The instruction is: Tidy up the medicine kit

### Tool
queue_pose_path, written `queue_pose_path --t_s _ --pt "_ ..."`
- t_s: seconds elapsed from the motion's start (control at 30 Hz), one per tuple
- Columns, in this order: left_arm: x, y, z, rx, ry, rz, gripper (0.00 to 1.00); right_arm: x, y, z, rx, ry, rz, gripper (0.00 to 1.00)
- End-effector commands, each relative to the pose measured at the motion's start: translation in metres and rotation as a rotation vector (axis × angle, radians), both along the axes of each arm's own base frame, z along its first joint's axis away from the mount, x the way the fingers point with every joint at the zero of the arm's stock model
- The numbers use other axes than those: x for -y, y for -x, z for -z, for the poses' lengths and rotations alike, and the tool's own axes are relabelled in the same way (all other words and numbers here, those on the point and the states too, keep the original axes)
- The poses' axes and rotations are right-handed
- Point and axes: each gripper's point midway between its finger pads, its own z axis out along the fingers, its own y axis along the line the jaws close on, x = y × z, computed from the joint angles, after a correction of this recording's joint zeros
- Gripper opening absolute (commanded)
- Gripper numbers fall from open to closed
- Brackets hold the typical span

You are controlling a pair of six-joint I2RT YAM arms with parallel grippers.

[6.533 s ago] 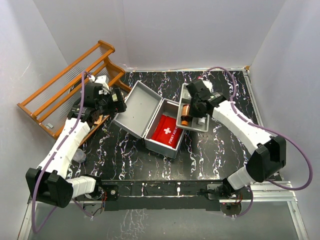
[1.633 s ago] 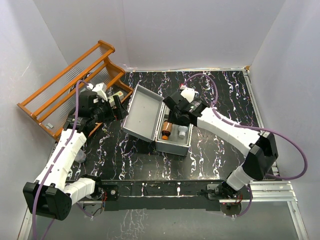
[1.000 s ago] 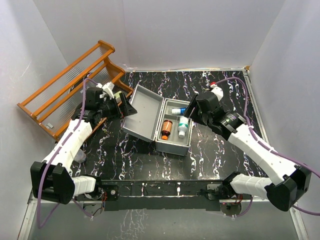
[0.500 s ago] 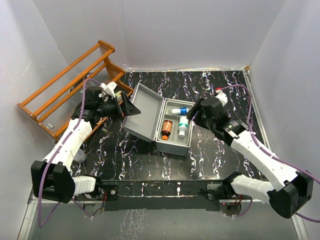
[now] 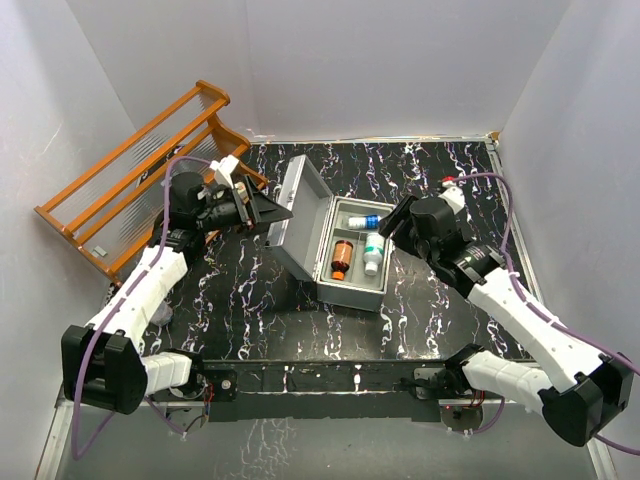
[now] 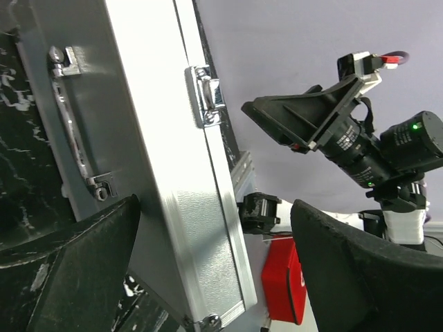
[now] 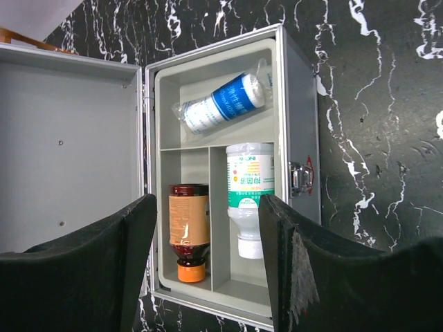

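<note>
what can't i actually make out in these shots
- Under the grey tray in the medicine kit: covered by the tray in the top and right wrist views.
- Red thing, left wrist view: partly behind a finger of the left gripper; unidentifiable.
- White bottle label's fine print, right wrist view: too small to read.

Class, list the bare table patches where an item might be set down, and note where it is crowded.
Free: table strip in front of the kit; strip behind it, along the back wall. Crowded: between rack and kit, around the left gripper; kit's right, under the right gripper.
</note>
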Motion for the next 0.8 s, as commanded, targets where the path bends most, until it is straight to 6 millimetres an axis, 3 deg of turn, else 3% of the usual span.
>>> queue_pose_path --t_s 0.0,0.33,0.47,0.6,0.77 --pt "0.026 0.021 -0.030 0.051 0.089 0.101 0.87 0.014 -0.006 -0.022 0.086 -0.035 0.085 0.59" --pt "0.081 0.035 -0.026 0.043 0.073 0.177 0.85 0.053 0.006 -0.036 0.126 -0.038 0.268 0.59" --pt "0.100 0.043 -0.022 0.028 0.090 0.225 0.85 0.067 0.013 -0.051 0.180 -0.050 0.313 0.59" --pt "0.109 0.044 -0.016 0.026 0.069 0.247 0.85 0.067 0.016 -0.060 0.214 -0.047 0.288 0.61" --pt "0.104 0.032 -0.007 0.048 -0.013 0.188 0.85 0.046 0.014 -0.046 0.177 -0.019 0.155 0.62"
